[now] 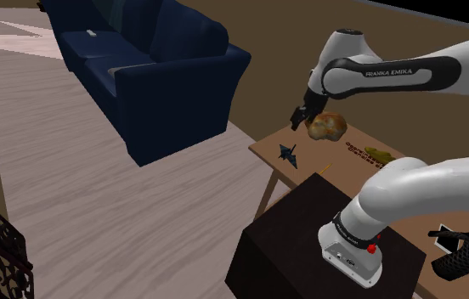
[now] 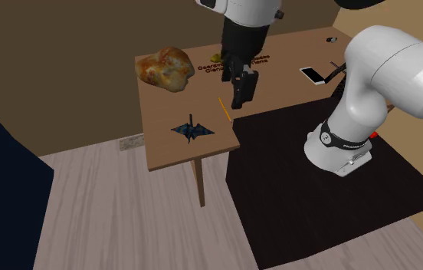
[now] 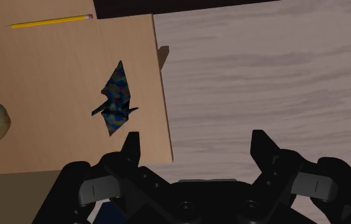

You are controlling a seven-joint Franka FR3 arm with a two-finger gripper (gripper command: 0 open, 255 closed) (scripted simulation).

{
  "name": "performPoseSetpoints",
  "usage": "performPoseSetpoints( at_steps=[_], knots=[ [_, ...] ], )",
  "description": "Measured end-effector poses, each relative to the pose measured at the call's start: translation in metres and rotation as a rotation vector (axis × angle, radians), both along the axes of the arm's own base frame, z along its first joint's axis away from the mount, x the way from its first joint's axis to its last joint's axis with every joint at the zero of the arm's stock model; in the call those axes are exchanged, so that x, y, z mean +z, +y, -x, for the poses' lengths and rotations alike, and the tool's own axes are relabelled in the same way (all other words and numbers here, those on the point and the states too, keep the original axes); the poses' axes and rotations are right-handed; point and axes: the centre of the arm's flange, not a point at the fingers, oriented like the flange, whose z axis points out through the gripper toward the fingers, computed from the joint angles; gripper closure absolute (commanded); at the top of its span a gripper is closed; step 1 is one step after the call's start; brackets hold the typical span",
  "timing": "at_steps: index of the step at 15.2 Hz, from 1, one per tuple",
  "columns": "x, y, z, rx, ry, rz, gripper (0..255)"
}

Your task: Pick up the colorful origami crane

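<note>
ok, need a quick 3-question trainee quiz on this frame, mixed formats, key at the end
1. True or false: the gripper is shut on the origami crane.
2. Which of these lies on the table along with the crane?
A. a yellow pencil
B. a red mug
C. a pair of scissors
3. Short answer: what colour is the sofa beyond the table in the shoulder view?

Key
1. False. The fingers stand apart above the table, and the crane lies ahead of them, untouched.
2. A.
3. Dark blue.
</note>
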Motion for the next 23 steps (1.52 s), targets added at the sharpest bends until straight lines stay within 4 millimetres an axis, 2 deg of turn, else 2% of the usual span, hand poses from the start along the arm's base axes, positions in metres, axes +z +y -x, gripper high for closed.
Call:
performPoseSetpoints(
  at_steps=[3,12,23],
  knots=[
    [-0.035,-0.017,-0.006,-0.010,-0.004,-0.004,0],
    [-0.133,-0.086,-0.031,-0.041,-0.018,-0.016,0],
    [-0.250,-0.165,-0.053,-0.077,-0.034,-0.026,0]
  ],
)
